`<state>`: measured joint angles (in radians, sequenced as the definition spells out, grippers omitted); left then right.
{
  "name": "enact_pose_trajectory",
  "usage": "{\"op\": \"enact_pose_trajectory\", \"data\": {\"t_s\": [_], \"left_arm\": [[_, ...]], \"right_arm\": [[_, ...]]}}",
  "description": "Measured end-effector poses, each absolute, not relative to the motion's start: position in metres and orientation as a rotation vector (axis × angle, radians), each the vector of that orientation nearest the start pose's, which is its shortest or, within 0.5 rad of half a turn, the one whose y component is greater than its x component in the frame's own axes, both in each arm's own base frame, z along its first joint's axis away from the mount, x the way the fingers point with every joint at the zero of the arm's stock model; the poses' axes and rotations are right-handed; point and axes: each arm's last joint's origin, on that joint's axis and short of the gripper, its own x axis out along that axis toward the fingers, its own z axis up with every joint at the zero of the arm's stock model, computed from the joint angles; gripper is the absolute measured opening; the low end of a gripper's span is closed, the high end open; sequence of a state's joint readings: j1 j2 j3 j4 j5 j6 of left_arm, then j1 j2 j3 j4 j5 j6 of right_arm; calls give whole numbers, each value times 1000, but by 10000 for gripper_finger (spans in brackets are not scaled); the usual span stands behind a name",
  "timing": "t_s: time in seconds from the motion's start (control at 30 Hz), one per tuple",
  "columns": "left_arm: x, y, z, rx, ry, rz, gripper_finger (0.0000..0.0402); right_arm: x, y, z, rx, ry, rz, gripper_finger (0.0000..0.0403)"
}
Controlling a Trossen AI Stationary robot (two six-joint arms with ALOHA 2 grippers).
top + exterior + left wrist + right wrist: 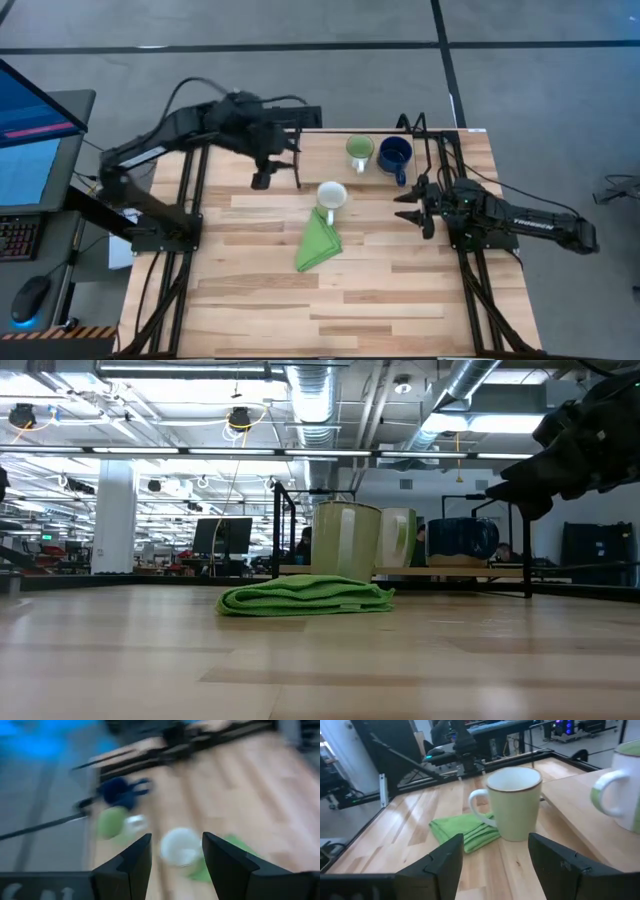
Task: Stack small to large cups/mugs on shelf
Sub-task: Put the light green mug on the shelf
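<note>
The white mug (332, 195) stands upright on the tabletop at the far middle, next to the folded green cloth (318, 243). The light green mug (359, 150) and the dark blue mug (395, 155) stand side by side on the shelf strip (330, 140) at the far edge. My left gripper (262, 175) is open and empty above the far left of the table, left of the white mug (180, 846). My right gripper (408, 205) is open and empty, right of the white mug (514, 807) and pointing at it.
Thin black posts and a rail (298, 160) frame the shelf near my left gripper. The raised shelf board (580, 820) lies just beyond the white mug, with the green mug (625, 785) on it. The near half of the table (330, 300) is bare wood.
</note>
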<state>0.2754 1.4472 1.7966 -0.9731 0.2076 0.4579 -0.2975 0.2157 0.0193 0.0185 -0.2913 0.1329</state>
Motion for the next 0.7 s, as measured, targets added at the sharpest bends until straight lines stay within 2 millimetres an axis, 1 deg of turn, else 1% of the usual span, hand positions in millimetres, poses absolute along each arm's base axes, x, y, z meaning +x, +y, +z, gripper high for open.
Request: {"op": "enact_pose_trajectory", "data": {"t_s": [0.07,0.1,0.3,0.43,0.53,0.7], "left_arm": [[251,67,439,302,552,28,166],[241,65,434,310,510,48,166],[187,49,395,319,241,116,166],[157,41,364,302,141,148,166],[141,37,338,299,98,174,166],[123,32,301,257,55,186,166]], "right_arm": [[106,-22,154,183,171,-4,246],[106,-21,154,182,172,3,246],[107,-20,154,180,173,19,246],[107,-20,155,179,169,17,246],[107,-20,156,174,156,18,246],[107,-20,156,174,155,18,246]]}}
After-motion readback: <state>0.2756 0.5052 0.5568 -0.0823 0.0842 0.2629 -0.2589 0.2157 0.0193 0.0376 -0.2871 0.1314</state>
